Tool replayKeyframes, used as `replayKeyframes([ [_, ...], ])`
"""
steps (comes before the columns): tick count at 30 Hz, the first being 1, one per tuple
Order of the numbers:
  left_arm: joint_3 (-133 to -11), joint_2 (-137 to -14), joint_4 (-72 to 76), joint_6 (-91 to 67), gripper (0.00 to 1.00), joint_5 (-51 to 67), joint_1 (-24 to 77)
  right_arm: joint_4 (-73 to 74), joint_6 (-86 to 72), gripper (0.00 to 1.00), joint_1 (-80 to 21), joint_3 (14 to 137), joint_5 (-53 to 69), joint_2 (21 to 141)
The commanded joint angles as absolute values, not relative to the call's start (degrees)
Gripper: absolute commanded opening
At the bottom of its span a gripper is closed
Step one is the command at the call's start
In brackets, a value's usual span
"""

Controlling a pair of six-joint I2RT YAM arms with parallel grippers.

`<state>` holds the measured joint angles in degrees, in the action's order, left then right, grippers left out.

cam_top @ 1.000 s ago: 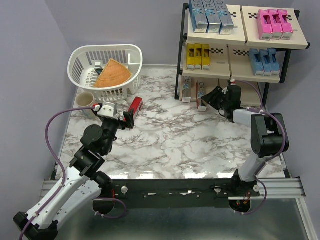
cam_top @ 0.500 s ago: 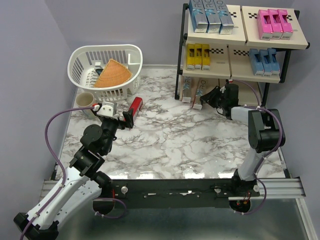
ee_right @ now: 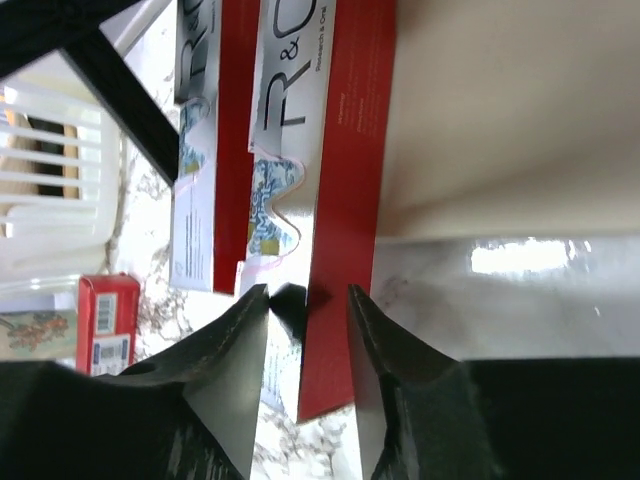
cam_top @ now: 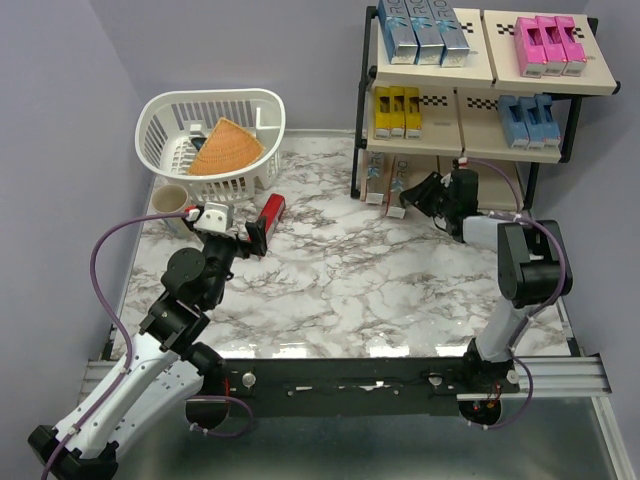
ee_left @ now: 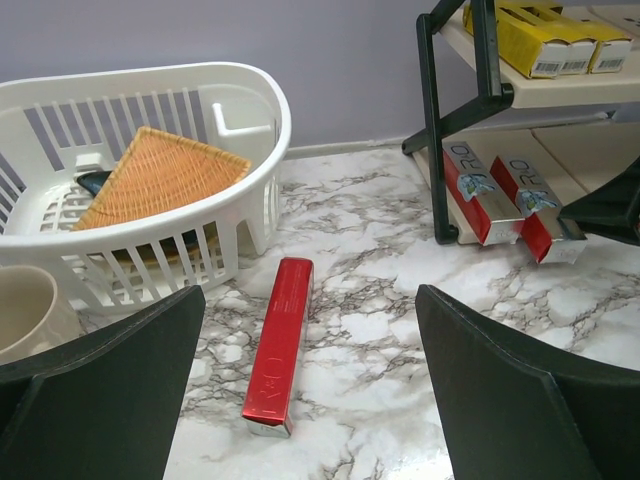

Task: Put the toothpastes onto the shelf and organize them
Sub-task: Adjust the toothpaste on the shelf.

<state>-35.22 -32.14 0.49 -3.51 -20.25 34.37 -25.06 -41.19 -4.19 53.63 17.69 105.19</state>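
Note:
The shelf holds silver-blue cartons, pink ones, yellow ones and light blue ones. A red toothpaste stands in the bottom tier. My right gripper is partly open at the end of a second red toothpaste beside it; the right wrist view shows the jaws at that carton. A loose red toothpaste lies on the table. My left gripper is open well above the table, with the carton lying beyond and below the spread fingers.
A white basket with a woven wedge stands at the back left, a beige cup in front of it. The shelf's black front post stands just left of the right gripper. The walls are close on both sides.
My right gripper has nudged its red toothpaste slightly left at the front of the bottom tier, next to the other red carton. The left arm has not moved.

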Motion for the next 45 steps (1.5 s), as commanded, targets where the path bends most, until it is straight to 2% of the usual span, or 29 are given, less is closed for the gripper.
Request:
replayKeyframes([
  [1,-35.6,-32.1,0.3,-4.0,0.99,-18.4,33.8,-28.2,-35.6,0.48,-4.4,48.9,18.1,96.6],
  [3,-35.6,-32.2,0.3,-4.2,0.99,-18.2,33.8,-27.6,-34.5,0.53,-4.3,46.4,17.8,93.8],
  [10,-35.6,-32.2,0.2,-4.6,0.99,-17.8,33.5,-28.2,-34.0,0.57,-4.5,41.1,20.4,91.7],
  [19,-35.7,-32.3,0.2,-4.7,0.99,-17.4,33.3,-33.2,-38.8,0.41,-6.9,35.1,22.0,92.9],
  [27,-35.6,-32.2,0.1,-4.6,0.99,-17.5,33.2,-36.2,-41.8,0.32,-6.9,38.0,18.9,97.7],
  [33,-35.6,-32.1,0.1,-4.6,0.99,-17.7,33.0,-36.6,-42.8,0.29,-6.9,40.4,14.2,98.3],
  [45,-35.6,-32.6,0.2,-4.6,0.99,-17.4,32.7,-36.7,-42.1,0.29,-6.8,46.8,9.4,102.1],
])
